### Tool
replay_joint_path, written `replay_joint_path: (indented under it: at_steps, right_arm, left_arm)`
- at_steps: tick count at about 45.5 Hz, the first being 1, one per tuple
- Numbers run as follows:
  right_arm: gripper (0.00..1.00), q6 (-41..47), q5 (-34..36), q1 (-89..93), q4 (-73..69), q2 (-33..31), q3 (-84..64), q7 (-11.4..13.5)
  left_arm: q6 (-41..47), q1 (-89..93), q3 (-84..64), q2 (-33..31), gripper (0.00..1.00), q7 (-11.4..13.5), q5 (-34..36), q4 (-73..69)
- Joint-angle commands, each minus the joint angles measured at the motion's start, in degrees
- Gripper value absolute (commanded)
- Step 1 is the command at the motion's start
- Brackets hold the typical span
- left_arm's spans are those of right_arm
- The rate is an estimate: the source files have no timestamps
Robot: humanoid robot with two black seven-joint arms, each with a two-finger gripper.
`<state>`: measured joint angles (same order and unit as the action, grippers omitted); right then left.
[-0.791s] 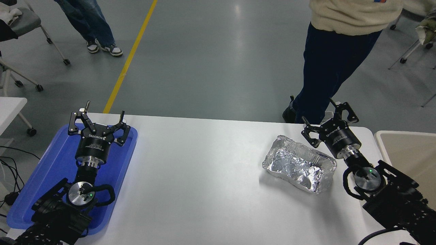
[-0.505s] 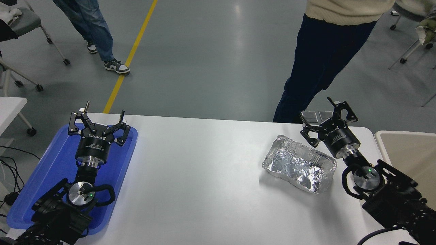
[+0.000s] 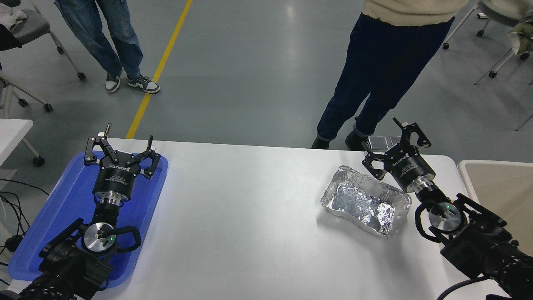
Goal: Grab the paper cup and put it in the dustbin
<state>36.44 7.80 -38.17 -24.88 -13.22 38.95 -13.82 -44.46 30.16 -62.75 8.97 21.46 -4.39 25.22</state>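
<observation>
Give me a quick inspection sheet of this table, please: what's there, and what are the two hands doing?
Surface: white table, mostly bare.
Job's things: bin at the right edge; no cup seen.
Clutter: foil tray right of centre; blue tray at left.
Hands: left hand open, empty, over the blue tray; right hand open, empty, beyond the foil tray.
Cables: black cables off the table's left.
Surroundings: two people standing; chairs.

Beige dustbin [image 3: 499, 187] beside table's right edge

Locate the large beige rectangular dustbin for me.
In the head view, the beige dustbin sits at the right edge, beside the white table, right of the right gripper.
</observation>
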Motion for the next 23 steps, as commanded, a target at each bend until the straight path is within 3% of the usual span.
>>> replay_joint_path:
  at_steps: [1,11,23]
  right_arm:
    - [1.0,-0.23,-10.52,-2.7,-4.73,-4.61,-3.35,0.11]
    - [1.0,-2.07,-19.84,-7.53,-15.98,-15.42,-10.02,0.55]
    - [1.0,-3.22,-21.07,-28.79,-29.69,-29.31,-42.79,0.46]
  left_arm:
    - [-0.02,-0.01,0.0,0.0,1.0,-0.02,-0.01,0.0]
    - [-0.02,-0.01,0.0,0.0,1.0,-0.02,-0.01,0.0]
    - [-0.02,-0.01,0.0,0.09,1.0,-0.02,-0.01,0.0]
